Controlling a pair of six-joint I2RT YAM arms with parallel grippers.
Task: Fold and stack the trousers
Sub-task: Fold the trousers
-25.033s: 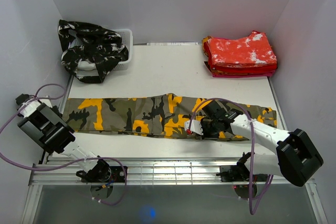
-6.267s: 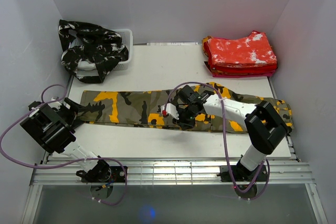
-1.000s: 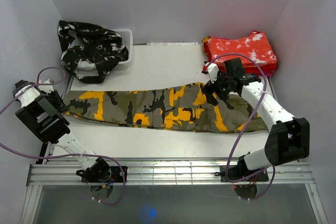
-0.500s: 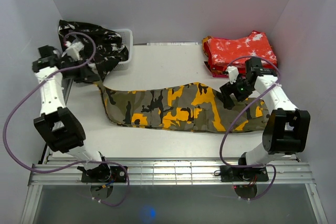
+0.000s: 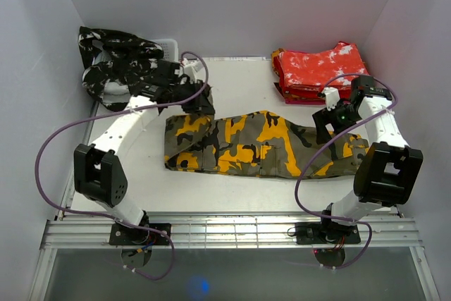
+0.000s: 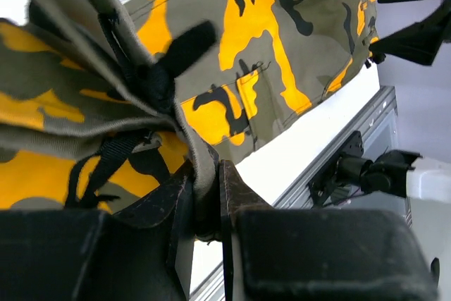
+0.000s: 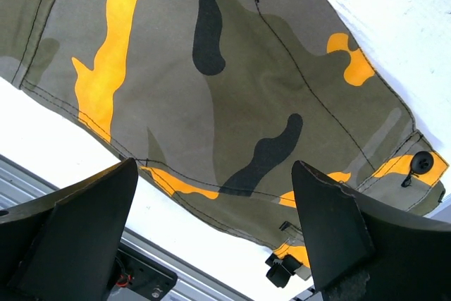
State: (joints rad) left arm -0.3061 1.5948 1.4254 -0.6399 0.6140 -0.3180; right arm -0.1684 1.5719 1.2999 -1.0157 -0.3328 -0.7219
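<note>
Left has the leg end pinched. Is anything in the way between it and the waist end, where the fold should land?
Nothing lies on the trousers along that path. But the right gripper, open, hangs over the waist end, so it may block the left gripper when the fold comes over.

**Two white-and-black arms trailing purple cable**

The left arm (image 5: 127, 126) and the right arm (image 5: 386, 123) share one build: smooth white link shells joined by bulky black joint housings (image 5: 99, 174), each on a dark round base (image 5: 130, 234). A thin purple cable (image 5: 297, 187) loops loosely along each arm. The left gripper (image 6: 204, 195) has matte black, flat-sided fingers. The right gripper (image 7: 211, 167) has black wedge-shaped fingers with rough, grainy edges.
</note>
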